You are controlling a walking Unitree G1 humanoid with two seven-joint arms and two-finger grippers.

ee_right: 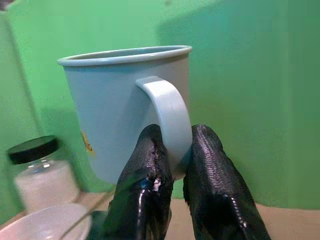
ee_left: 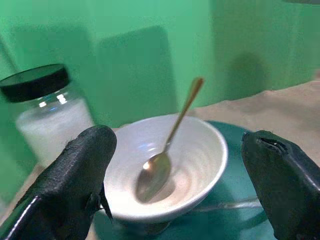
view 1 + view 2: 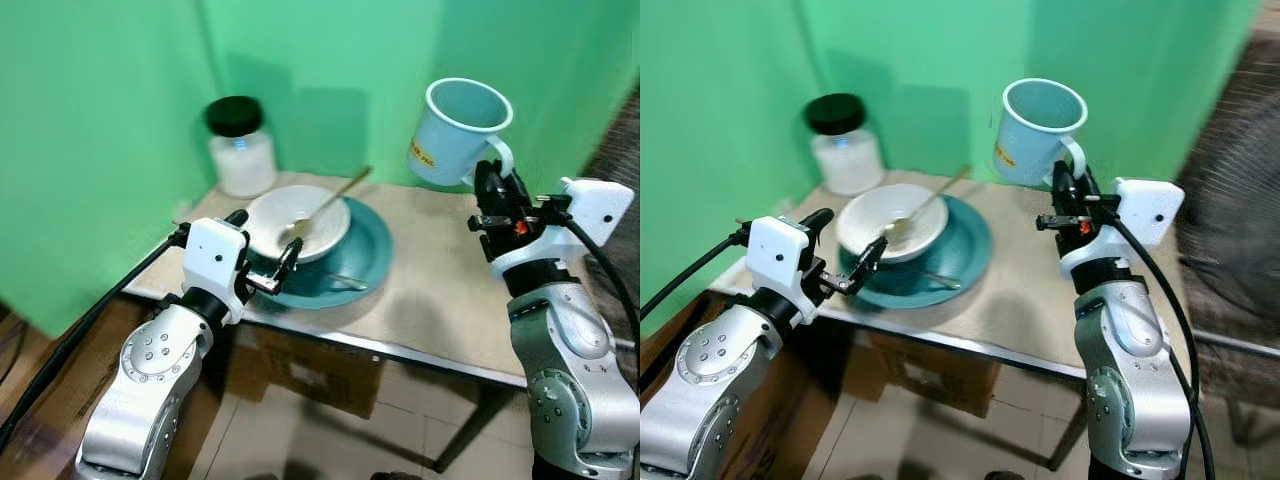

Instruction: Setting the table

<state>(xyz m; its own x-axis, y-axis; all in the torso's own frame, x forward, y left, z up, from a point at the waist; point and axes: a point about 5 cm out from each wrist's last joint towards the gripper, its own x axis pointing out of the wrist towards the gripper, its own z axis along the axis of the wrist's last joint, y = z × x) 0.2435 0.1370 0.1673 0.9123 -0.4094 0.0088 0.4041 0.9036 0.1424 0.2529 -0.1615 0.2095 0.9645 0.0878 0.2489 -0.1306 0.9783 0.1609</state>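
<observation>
My table view: small beige tabletop (image 3: 450,290) against green walls.
On it I saw a teal plate (image 3: 368,250) and, at the back corner, a black-lidded jar (image 3: 241,147).

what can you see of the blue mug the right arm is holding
The mug is pale blue, plastic-looking, with a rolled rim, a paler loop handle and a small yellow label on its side. It looks empty, is held above the table tilted with its mouth towards the camera, and touches only the right end effector, whose fingers pinch the handle.

Blue mug (image 3: 1037,130) aloft in right gripper (image 3: 1068,190)
</observation>
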